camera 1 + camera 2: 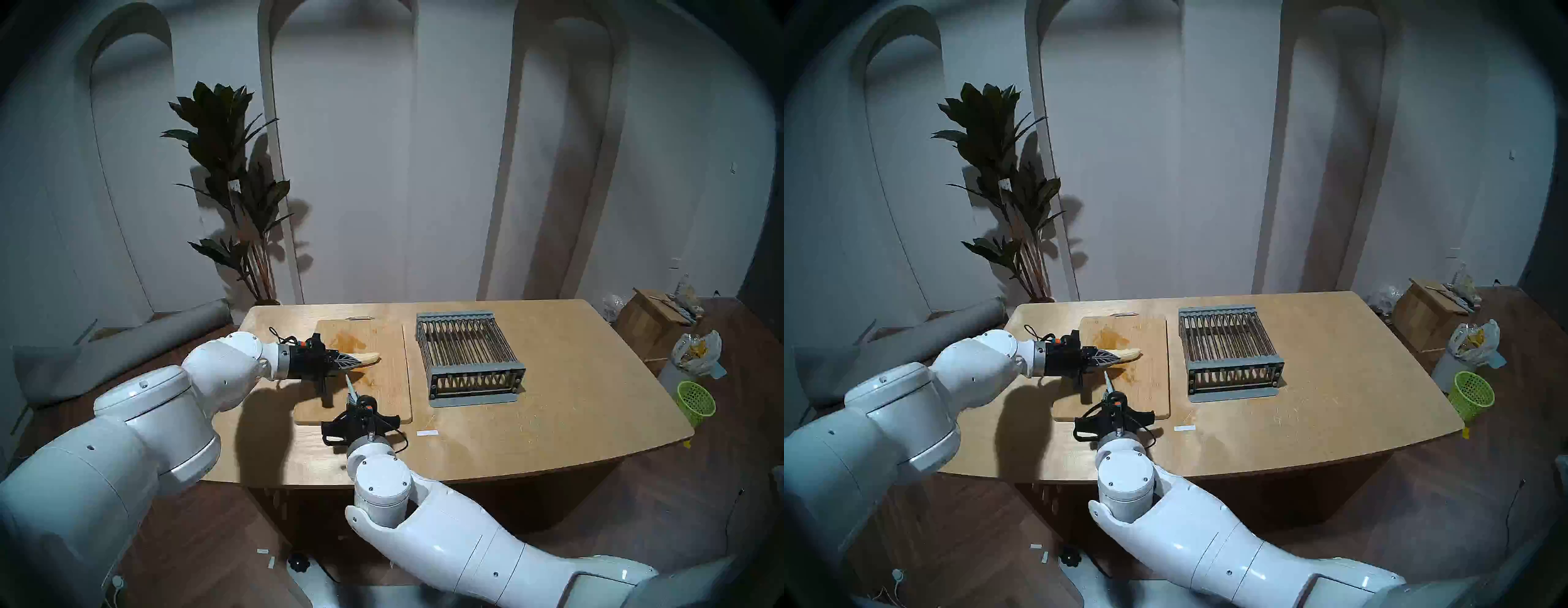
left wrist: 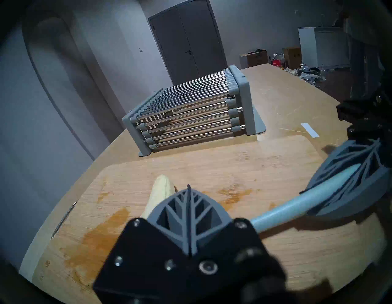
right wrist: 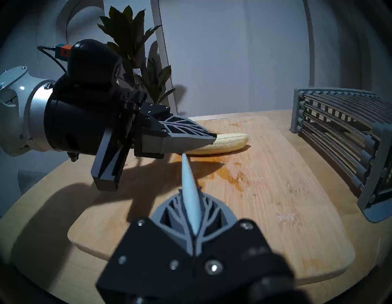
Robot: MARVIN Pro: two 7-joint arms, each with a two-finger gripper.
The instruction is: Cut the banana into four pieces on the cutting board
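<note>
On the wooden surface (image 1: 551, 424), the cutting board (image 1: 384, 382) lies left of centre, an orange-brown stain (image 1: 345, 339) on its far half and a small metal handle (image 1: 359, 317) at its far short edge. Across the board's middle lies the peeled banana (image 3: 229, 142), whole, its free end pointing toward the rack. The left hand (image 3: 209, 139) reaches in from the left, its fingers pressed together, their tip resting over the banana's near end and hiding that part; whether it presses down or merely touches cannot be told. The right hand (image 3: 194, 214) comes from the board's near edge, fingers pinching a pale blue-grey knife (image 3: 187, 182) that juts forward edge-on, its tip just short of the banana and close below the left hand's fingertip. Just beside the board's right long edge stands a grey slatted metal rack (image 1: 466, 356), apart from both hands. A small white strip (image 1: 427, 432) lies on the surface near the board's near right corner. Behind the surface, a tall dark-leaved plant (image 1: 237, 178) stands by the wall; a green mesh basket (image 1: 695, 401) and a stuffed plastic bag (image 1: 695, 350) sit on the floor at right.
</note>
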